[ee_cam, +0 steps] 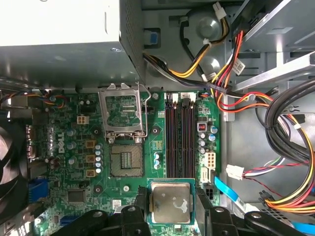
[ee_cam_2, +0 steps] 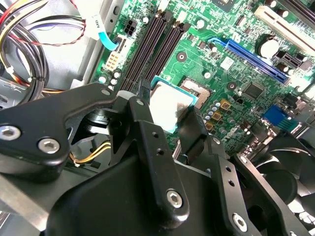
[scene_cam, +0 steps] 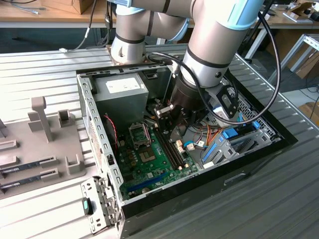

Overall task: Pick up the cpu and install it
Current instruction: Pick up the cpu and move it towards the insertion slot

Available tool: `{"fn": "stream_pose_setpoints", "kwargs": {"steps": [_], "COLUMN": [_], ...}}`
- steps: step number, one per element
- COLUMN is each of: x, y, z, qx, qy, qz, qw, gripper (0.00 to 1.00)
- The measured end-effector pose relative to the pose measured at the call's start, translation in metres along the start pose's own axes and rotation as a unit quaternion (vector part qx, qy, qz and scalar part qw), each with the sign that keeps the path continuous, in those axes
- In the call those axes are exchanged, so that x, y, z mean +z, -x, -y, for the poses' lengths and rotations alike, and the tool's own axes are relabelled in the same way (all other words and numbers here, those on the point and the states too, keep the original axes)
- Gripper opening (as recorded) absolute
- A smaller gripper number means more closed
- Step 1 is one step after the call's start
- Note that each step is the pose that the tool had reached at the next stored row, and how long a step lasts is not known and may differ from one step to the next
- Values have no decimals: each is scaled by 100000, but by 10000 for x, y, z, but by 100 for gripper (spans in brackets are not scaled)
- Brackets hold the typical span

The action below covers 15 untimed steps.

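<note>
The cpu (ee_cam: 170, 201), a small square chip with a silver-grey top and a thin green edge, hangs above the green motherboard (ee_cam: 64, 147). My gripper (ee_cam: 172, 199) is shut on it, one black finger on each of two opposite edges. In the second wrist view the cpu (ee_cam_2: 165, 103) sits between the same fingers (ee_cam_2: 191, 123). The socket (ee_cam: 125, 160) lies bare beside its raised metal frame (ee_cam: 123, 110), a short way from the held chip. In the exterior view my gripper (scene_cam: 172, 130) is down inside the open computer case (scene_cam: 94, 144), to the right of the socket (scene_cam: 139, 133).
A grey power supply (scene_cam: 122, 89) fills the case's back corner. Black memory slots (ee_cam: 179, 132) run beside the socket, and bundled cables (ee_cam: 275, 113) crowd the drive bay side. A dark fan (ee_cam_2: 290, 162) sits at the board's edge. A grey fixture tray (scene_cam: 40, 144) lies at the exterior view's left.
</note>
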State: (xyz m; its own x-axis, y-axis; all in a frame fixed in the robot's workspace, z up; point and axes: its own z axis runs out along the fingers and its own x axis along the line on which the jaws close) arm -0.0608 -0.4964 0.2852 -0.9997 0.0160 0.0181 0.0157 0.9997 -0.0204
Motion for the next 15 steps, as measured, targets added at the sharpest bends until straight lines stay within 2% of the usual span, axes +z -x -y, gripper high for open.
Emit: {"fn": "stream_pose_setpoints", "kwargs": {"steps": [15], "x": [72], "y": [0], "z": [-1], "qx": [2], "qy": [0], "qz": [0], "qw": [100000], "gripper": [47]}}
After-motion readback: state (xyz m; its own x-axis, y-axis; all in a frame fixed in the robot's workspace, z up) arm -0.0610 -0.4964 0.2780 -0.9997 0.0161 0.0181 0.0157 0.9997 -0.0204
